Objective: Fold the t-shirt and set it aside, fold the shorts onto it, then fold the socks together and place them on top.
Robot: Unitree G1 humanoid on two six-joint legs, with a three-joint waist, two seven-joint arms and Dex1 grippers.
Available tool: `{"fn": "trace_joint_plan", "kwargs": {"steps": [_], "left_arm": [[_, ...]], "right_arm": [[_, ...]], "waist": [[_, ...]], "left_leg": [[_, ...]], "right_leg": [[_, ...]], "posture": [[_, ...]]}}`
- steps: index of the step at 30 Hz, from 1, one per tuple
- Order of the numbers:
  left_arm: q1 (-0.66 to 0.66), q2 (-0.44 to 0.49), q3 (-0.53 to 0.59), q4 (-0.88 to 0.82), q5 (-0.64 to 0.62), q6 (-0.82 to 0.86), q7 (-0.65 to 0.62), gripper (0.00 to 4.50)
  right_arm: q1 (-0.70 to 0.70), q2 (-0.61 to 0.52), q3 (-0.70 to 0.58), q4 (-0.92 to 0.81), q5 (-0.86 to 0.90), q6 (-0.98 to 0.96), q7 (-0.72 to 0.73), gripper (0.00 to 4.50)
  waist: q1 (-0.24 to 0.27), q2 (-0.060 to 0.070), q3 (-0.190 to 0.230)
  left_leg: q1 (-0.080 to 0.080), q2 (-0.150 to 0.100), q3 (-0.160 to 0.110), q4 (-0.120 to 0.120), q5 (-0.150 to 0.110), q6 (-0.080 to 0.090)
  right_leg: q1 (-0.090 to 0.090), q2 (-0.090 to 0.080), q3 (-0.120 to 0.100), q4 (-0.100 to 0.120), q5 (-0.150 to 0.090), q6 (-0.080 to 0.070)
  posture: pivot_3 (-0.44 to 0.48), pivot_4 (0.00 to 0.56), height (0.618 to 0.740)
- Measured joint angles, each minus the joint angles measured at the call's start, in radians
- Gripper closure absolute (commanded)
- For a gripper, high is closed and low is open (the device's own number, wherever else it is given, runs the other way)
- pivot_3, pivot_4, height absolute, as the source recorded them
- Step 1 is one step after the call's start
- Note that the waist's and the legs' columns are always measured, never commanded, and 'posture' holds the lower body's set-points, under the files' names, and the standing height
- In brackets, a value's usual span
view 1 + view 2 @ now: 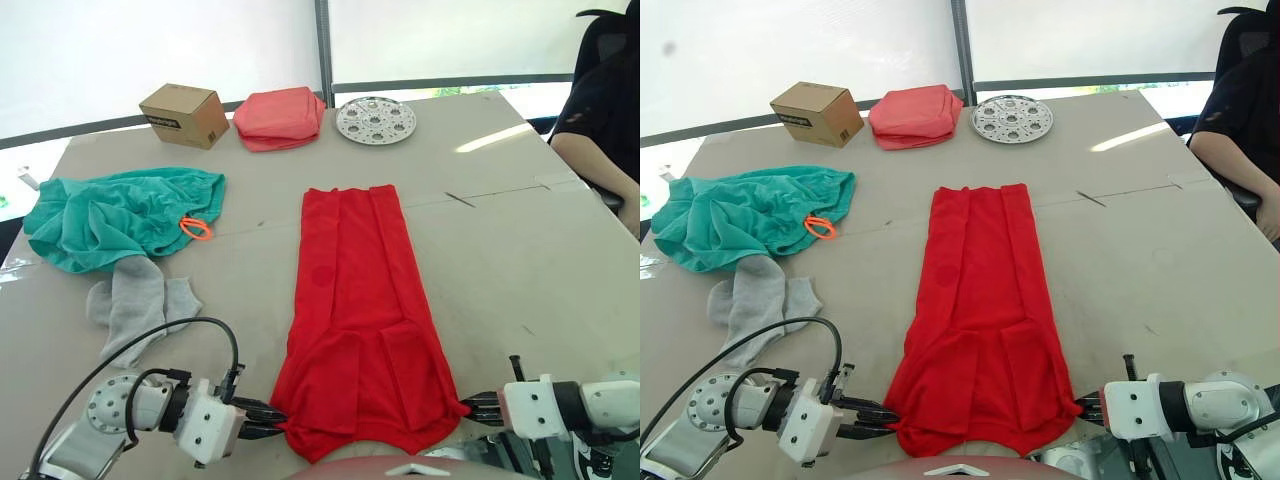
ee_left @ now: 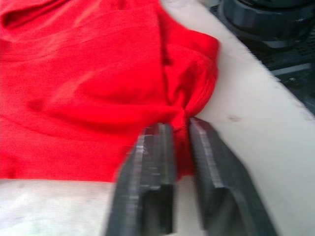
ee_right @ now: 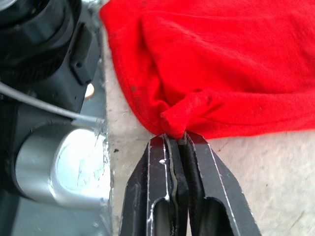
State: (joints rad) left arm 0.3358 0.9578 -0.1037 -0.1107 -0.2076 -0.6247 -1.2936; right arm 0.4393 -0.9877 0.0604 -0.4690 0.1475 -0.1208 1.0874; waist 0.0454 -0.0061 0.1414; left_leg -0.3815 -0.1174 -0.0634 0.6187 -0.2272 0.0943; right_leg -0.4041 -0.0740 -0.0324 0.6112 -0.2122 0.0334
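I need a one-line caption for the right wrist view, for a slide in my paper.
Right gripper shut on a pinched corner of the red t-shirt, which lies on the table.

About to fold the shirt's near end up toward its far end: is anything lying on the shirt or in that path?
Nothing visible. Both the left gripper and right gripper are shut on the t-shirt at its near corners. The shorts and socks lie off to its left.

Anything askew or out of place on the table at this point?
Nothing damaged. The t-shirt lies folded in a long strip, both near corners pinched. The shorts sit crumpled with the socks loosely heaped against them, both not yet folded.
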Motion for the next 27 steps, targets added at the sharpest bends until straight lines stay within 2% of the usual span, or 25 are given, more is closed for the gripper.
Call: {"fn": "trace_joint_plan", "kwargs": {"steps": [1, 4, 6, 11, 16, 22, 25, 27], "left_arm": [[0.001, 0.000, -0.002, -0.004, -0.011, 0.019, 0.000, 4.48], [0.000, -0.001, -0.016, -0.044, -0.097, 0.192, 0.004, 4.48], [-0.001, -0.001, -0.016, -0.056, -0.124, 0.240, 0.006, 4.48], [-0.007, 0.017, -0.014, -0.160, -0.288, 0.498, -0.013, 4.48], [-0.014, 0.025, 0.001, -0.182, -0.343, 0.599, -0.042, 4.48], [-0.099, 0.007, 0.016, -0.170, -0.381, 0.706, -0.069, 4.48], [-0.136, -0.026, 0.016, -0.123, -0.348, 0.687, -0.078, 4.50], [-0.135, -0.042, 0.015, -0.090, -0.317, 0.650, -0.092, 4.50]], "right_arm": [[0.005, 0.003, -0.005, -0.006, 0.019, 0.024, -0.003, 4.50], [0.028, 0.006, -0.081, -0.066, 0.205, 0.258, -0.018, 4.50], [0.026, 0.009, -0.096, -0.074, 0.249, 0.318, -0.029, 4.50], [0.002, 0.019, -0.166, -0.084, 0.410, 0.534, -0.059, 4.50], [-0.009, 0.027, -0.193, -0.085, 0.439, 0.597, -0.074, 4.50], [-0.062, 0.049, -0.199, -0.076, 0.417, 0.587, -0.090, 4.50], [-0.081, 0.021, -0.167, -0.040, 0.266, 0.418, -0.056, 3.56], [-0.082, 0.011, -0.114, -0.004, 0.146, 0.265, -0.038, 2.70]], "waist": [[0.000, 0.000, 0.000], [-0.001, -0.001, 0.000], [-0.002, -0.002, 0.001], [-0.006, -0.006, 0.003], [-0.005, -0.006, 0.004], [-0.005, -0.005, 0.004], [-0.005, -0.005, 0.004], [-0.005, -0.006, 0.003]], "left_leg": [[0.000, 0.000, 0.000, 0.000, 0.000, 0.000], [0.000, 0.000, 0.000, 0.000, 0.000, 0.000], [0.000, 0.000, -0.001, 0.000, 0.000, 0.000], [0.000, 0.000, -0.001, 0.000, -0.001, 0.001], [-0.001, 0.000, -0.001, 0.000, -0.001, 0.001], [-0.001, 0.000, 0.000, 0.000, -0.001, 0.001], [-0.001, 0.000, 0.000, 0.000, -0.001, 0.001], [-0.001, 0.000, 0.000, 0.000, -0.001, 0.001]], "right_leg": [[0.000, 0.000, 0.000, 0.000, 0.000, 0.000], [0.000, 0.000, 0.000, 0.001, 0.000, 0.000], [0.000, 0.000, 0.000, 0.001, 0.000, 0.000], [0.000, 0.000, 0.000, 0.000, 0.000, 0.000], [-0.001, 0.000, 0.000, -0.001, 0.000, 0.000], [-0.001, 0.000, 0.000, -0.001, 0.000, 0.000], [-0.001, 0.000, -0.001, -0.002, 0.000, 0.000], [-0.001, 0.000, -0.002, -0.002, 0.000, 0.000]], "posture": [[0.000, 0.150, 0.740], [0.000, 0.150, 0.740], [0.000, 0.150, 0.740], [0.000, 0.150, 0.740], [0.000, 0.150, 0.740], [0.000, 0.150, 0.740], [0.000, 0.150, 0.740], [0.000, 0.150, 0.740]]}}
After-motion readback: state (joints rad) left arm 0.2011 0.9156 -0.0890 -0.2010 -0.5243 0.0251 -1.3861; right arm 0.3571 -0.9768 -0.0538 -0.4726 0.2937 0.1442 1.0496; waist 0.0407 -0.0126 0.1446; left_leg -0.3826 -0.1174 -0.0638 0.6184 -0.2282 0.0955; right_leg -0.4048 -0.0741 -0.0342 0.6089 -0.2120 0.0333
